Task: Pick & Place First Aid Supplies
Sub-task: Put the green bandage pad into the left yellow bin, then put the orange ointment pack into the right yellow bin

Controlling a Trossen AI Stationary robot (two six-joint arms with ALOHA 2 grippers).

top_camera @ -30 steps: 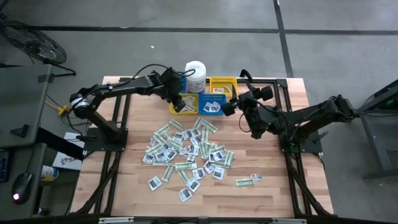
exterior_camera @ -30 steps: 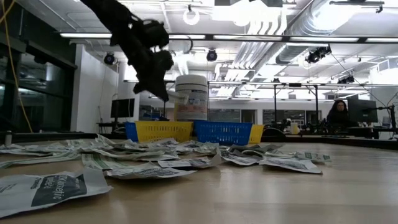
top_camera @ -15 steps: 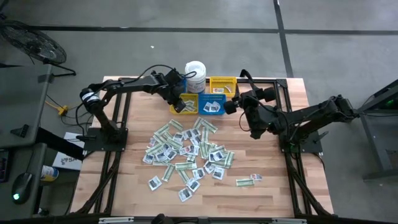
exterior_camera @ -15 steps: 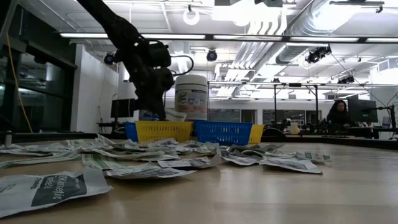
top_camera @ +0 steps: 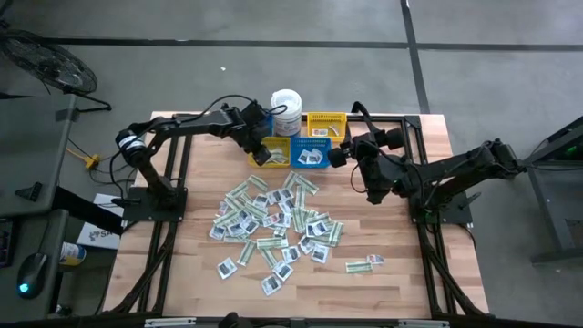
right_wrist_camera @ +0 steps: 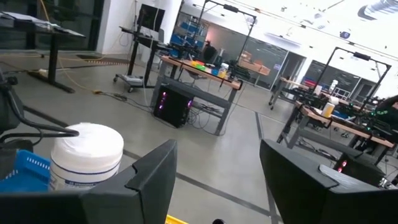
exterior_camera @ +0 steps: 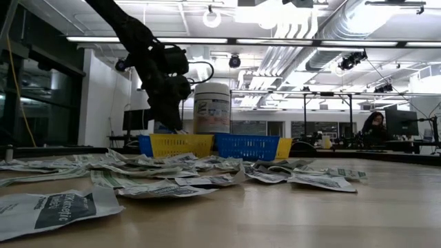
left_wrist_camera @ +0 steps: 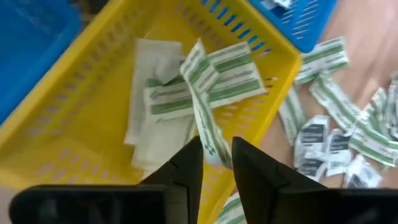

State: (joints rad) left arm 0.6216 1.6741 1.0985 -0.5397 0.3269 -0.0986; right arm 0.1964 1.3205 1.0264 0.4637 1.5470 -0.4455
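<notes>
Over yellow bin (left_wrist_camera: 81, 134), upper centre of high view, left gripper (left_wrist_camera: 216, 155) narrowly parted around green-and-white strip (left_wrist_camera: 205, 121). Right gripper (right_wrist_camera: 217, 180) wide, empty, by white tub (right_wrist_camera: 86, 155).

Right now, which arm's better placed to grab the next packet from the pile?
Right, probably. The right gripper is open, empty and idle high above the table. The left gripper sits over the yellow plastic bin, a green-and-white strip between its fingers.

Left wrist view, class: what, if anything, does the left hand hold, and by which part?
A green-and-white strip packet sits between the fingers of the left hand by its near end, over the yellow bin. Whether the fingers grip it cannot be told.
</notes>
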